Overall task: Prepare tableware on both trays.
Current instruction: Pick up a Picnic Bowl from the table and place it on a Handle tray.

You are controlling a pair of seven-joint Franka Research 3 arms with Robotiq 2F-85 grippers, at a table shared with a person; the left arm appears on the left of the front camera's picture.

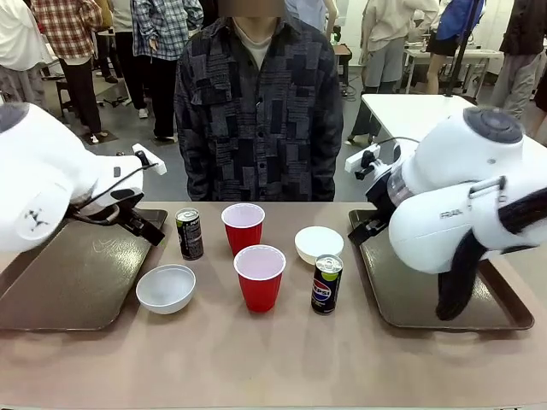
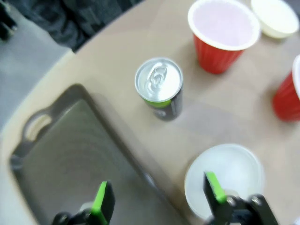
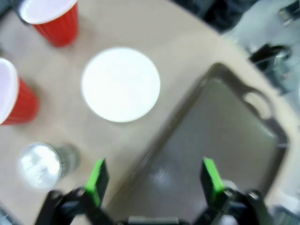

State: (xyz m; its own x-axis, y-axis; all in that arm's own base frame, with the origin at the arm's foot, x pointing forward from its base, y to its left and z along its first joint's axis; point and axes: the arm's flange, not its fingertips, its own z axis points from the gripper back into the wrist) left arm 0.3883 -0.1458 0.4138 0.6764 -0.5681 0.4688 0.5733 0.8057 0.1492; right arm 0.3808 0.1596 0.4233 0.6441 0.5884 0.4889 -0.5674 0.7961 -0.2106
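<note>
A busy room with people standing about lies behind the tan table (image 1: 256, 359), and a person (image 1: 256, 111) in a dark patterned shirt stands at its far side. The two dark brown trays sit at the ends – the left tray (image 1: 68, 282) and the right tray (image 1: 410, 303) – both bare.

All the tableware stands on the table between them. The black-green can (image 1: 189, 234) is far left, with a white bowl (image 1: 166, 288) nearer. One red cup (image 1: 244, 226) is far centre and the other red cup (image 1: 259, 278) is just nearer. A second bowl (image 1: 319, 244) is far right, with the Pepsi can (image 1: 326, 284) in front of it.

The left gripper (image 2: 158, 197) hangs with jaws spread wide and nothing between them, one finger above the left tray, the other above the nearer bowl. The right gripper (image 3: 154, 180) is likewise wide apart and empty – above the right tray's inner rim.
</note>
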